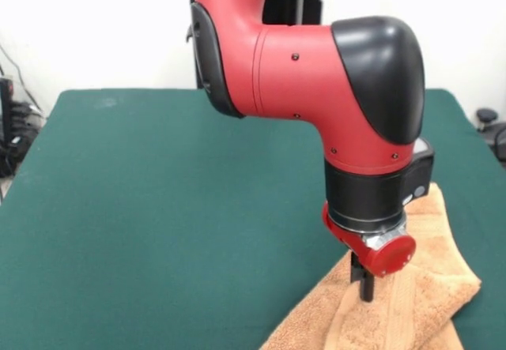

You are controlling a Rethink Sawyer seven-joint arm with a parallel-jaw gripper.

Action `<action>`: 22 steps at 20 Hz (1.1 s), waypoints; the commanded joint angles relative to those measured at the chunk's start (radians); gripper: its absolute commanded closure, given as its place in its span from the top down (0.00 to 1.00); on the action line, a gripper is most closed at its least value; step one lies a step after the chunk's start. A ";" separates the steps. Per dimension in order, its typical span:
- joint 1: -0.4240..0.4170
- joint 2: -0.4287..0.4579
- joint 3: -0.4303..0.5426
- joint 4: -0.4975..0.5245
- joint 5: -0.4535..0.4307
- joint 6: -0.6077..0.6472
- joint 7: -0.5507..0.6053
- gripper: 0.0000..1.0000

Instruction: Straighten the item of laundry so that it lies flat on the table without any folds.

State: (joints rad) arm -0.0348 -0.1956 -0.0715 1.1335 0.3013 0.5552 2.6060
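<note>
Towel (411,302) sits at the near right of the table (158,208), bunched, with long ridges running near to far and part of it past the lower edge. I have the arm (316,73) down over it; the gripper (365,280) tip presses into or just touches a fold near the towel's middle. I cannot tell whether the jaws are apart or together; two dark finger stubs show, one behind the other.

I judge this the grasp step, early in the task: nothing is flattened yet. Next move calls for a firm pinch on one layer, then a pull outward toward open felt.

No containers in sight.
</note>
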 commanded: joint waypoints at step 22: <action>-0.217 -0.222 0.184 0.422 -0.316 0.025 -0.225 0.00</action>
State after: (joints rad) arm -0.2035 -0.3972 -0.0252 1.3774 0.0736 0.5550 2.6060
